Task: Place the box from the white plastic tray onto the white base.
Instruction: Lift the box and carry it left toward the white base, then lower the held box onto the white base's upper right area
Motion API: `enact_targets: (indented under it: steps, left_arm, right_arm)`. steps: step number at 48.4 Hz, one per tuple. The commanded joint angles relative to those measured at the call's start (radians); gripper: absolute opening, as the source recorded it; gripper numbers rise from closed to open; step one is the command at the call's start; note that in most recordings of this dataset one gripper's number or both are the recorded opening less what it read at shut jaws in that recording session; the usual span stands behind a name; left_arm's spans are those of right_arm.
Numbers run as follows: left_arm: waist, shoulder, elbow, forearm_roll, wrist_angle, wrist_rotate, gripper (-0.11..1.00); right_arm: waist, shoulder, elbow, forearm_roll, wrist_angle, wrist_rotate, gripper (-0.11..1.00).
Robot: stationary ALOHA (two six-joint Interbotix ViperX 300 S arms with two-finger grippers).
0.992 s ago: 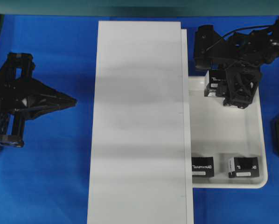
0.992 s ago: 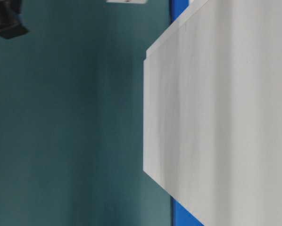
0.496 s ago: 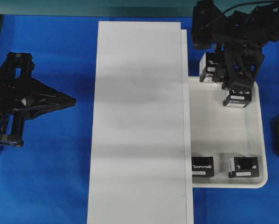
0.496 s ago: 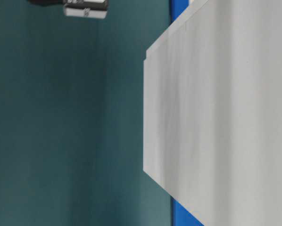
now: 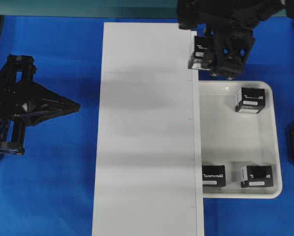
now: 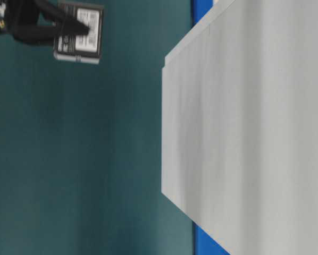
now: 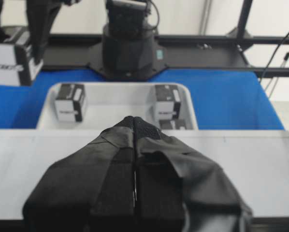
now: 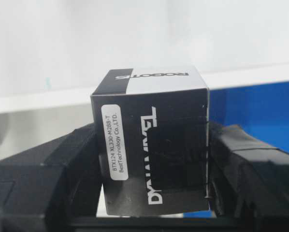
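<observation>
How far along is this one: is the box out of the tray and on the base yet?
Done: the right gripper has a box clamped between its fingers and lifted out of the tray. In hand: the box hangs in the air at the base's far right edge. Left: carry it over the base, set it down, release. Three boxes remain in the tray. The left gripper is shut and idle.

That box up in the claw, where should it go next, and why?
Probably a little further left over the white base, then down. The right claw grips the box above the base's right edge, clear of the white plastic tray.
</observation>
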Motion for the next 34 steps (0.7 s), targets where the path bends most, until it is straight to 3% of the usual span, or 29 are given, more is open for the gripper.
enact_targets:
  steps: [1,14,34]
  left_arm:
    - [0.002,-0.003,-0.031,0.002,-0.005,-0.002,-0.07]
    - [0.002,-0.003,-0.031,0.002,-0.005,-0.002,-0.07]
    - [0.000,-0.003,-0.029,0.002,0.005,-0.002,-0.07]
  right_arm:
    - [-0.005,0.037,-0.037,-0.002,0.000,-0.009,0.60]
    - [-0.006,0.141,-0.048,-0.017,-0.017,-0.055,0.60]
    - [-0.006,0.221,-0.011,-0.020,-0.123,-0.066,0.60]
